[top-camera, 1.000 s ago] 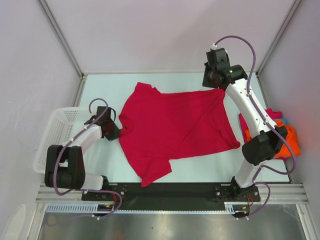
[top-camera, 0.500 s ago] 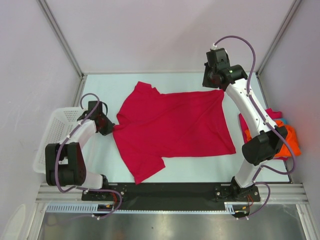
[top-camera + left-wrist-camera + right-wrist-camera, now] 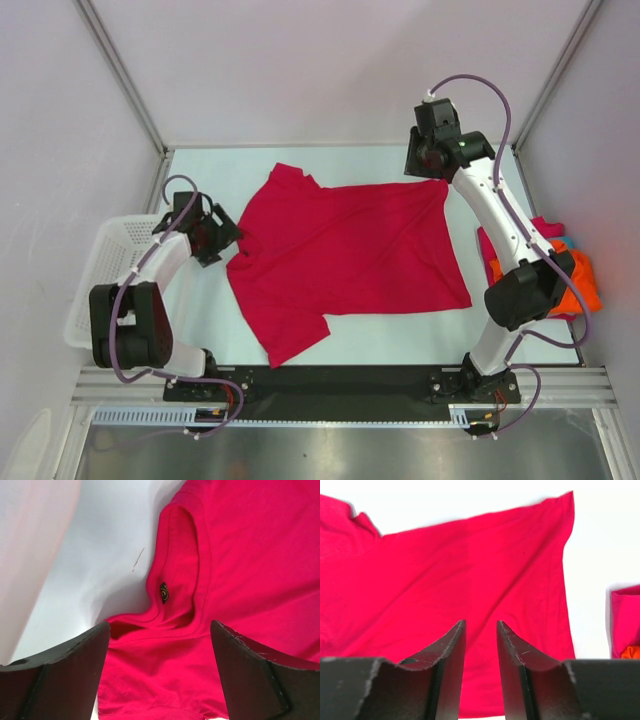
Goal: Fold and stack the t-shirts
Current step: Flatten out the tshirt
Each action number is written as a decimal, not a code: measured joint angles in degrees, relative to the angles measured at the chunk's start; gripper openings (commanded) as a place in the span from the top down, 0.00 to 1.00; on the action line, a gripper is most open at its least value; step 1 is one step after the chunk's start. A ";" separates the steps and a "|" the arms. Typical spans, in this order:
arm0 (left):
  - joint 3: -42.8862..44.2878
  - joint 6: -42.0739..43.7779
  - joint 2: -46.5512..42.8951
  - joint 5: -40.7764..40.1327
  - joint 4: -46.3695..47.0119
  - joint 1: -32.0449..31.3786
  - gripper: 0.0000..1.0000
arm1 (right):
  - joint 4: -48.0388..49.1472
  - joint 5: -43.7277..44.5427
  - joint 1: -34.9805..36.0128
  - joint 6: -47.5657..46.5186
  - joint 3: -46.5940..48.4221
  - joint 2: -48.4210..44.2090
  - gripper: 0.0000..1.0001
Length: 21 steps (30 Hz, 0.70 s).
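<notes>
A crimson red t-shirt (image 3: 350, 250) lies spread flat on the table, its collar toward the left and its hem toward the right. My left gripper (image 3: 227, 238) stands at the collar with its jaws wide open. In the left wrist view the collar with its small dark label (image 3: 164, 592) lies just past the left gripper (image 3: 160, 630), and red cloth lies loose between the fingers. My right gripper (image 3: 432, 172) hovers at the shirt's far right hem corner. In the right wrist view a narrow gap parts the right gripper's (image 3: 481, 624) jaws, with nothing in it.
A pile of other t-shirts, orange (image 3: 578, 292), magenta-pink (image 3: 545, 228) and teal (image 3: 563, 243), lies at the table's right edge; its magenta-pink shirt (image 3: 626, 620) also shows in the right wrist view. A white lattice basket (image 3: 105, 275) stands at the left edge. Grey walls enclose the table.
The left gripper drew the collar leftwards, shifting the shirt's near part left, then opened wide and let go. The right gripper's jaws parted a little at the hem corner.
</notes>
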 measured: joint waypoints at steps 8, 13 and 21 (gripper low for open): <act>7.52 0.17 1.88 -0.17 -3.41 0.33 0.10 | 3.23 -4.11 -1.70 1.62 -3.69 3.28 0.63; 16.15 2.43 7.98 1.03 -0.66 -0.26 0.07 | 4.92 -6.49 -1.75 2.80 -4.07 8.07 0.64; 27.80 7.06 24.17 2.73 1.62 -3.41 0.09 | 5.09 -7.43 -1.20 3.76 -4.28 10.27 0.64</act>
